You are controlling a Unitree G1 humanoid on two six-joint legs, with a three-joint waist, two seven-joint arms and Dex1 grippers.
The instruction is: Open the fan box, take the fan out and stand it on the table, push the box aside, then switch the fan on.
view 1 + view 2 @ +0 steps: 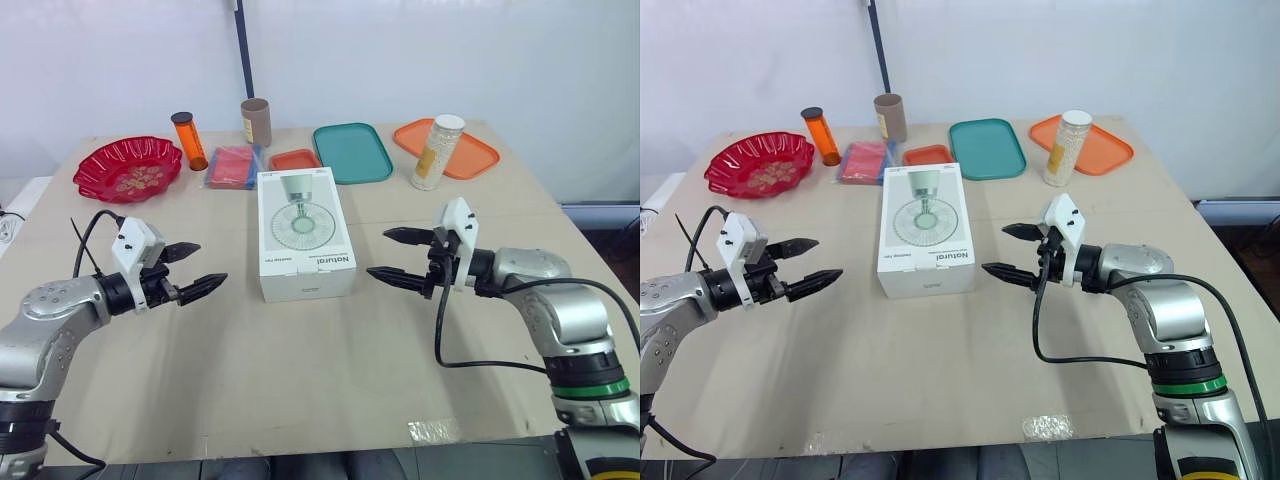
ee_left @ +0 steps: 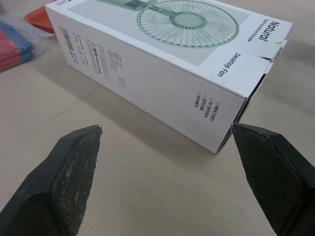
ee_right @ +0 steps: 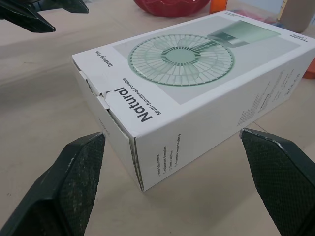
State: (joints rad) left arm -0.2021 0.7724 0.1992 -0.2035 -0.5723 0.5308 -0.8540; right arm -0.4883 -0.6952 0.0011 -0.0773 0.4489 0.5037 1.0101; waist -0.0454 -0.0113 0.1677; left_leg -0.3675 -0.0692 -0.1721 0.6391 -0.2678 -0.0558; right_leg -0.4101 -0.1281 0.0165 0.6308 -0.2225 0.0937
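The fan box (image 1: 305, 232) lies flat and closed near the middle of the worktop (image 1: 300, 380). Its printed fan picture faces up, and the end marked "Natural" points toward the robot. In the wrist views the tucked end flap at that near end sits shut, with a thin gap along its edge.

The left gripper (image 1: 211, 263) hangs just above the worktop to the left of the box, level with its near end and clearly apart from it. Its two black fingers are spread wide and hold nothing. The right gripper (image 1: 377, 252) is on the other side, near the box's near right corner, and does not touch it. Its fingers are also spread wide and empty. Both grippers point inward at the box, which lies between them.

Along the far side of the worktop, a red bowl (image 1: 127, 168) sits at the left. Next come an orange bottle (image 1: 188, 141), a brown cardboard tube (image 1: 256, 121) and a red and blue packet (image 1: 234, 166). A small orange tray (image 1: 295, 159) lies just behind the box, beside a teal tray (image 1: 351, 152). A larger orange tray (image 1: 470, 150) is at the right, and a white-capped canister (image 1: 437, 152) stands upright at its near edge. Whether the canister stands on that tray cannot be told.
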